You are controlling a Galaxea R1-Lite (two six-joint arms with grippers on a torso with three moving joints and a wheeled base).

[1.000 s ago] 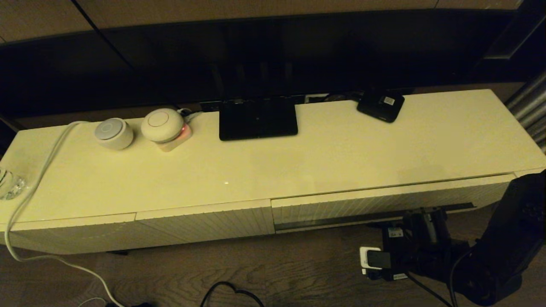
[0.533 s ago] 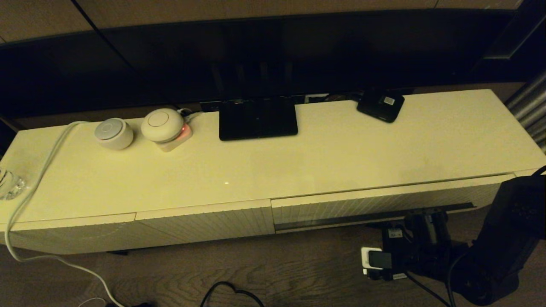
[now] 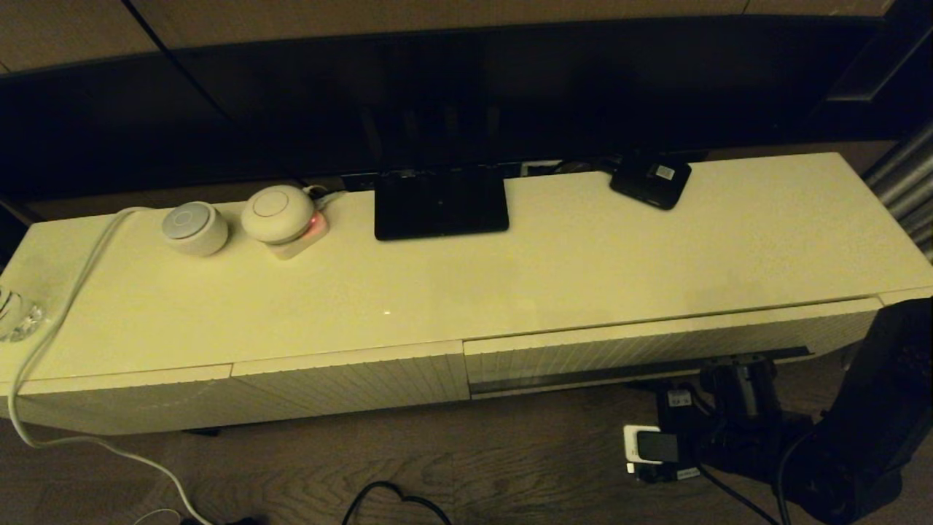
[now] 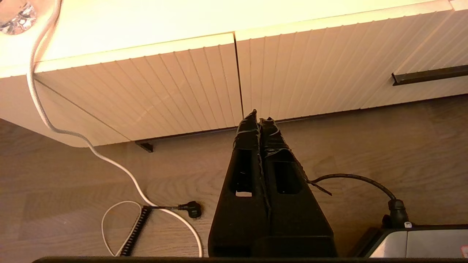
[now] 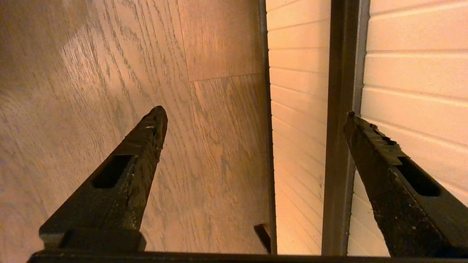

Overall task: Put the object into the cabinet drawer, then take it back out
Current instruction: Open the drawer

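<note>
The right hand, its fingers spread wide, hovers low before the wide cream-white ribbed cabinet drawer, one finger at its long dark slot; it has kept its height since a moment ago. The left hand, fingers pressed together, hangs over the wooden floor. Farther back a small flat black box sits on the desk. The umbrella shows nowhere.
</note>
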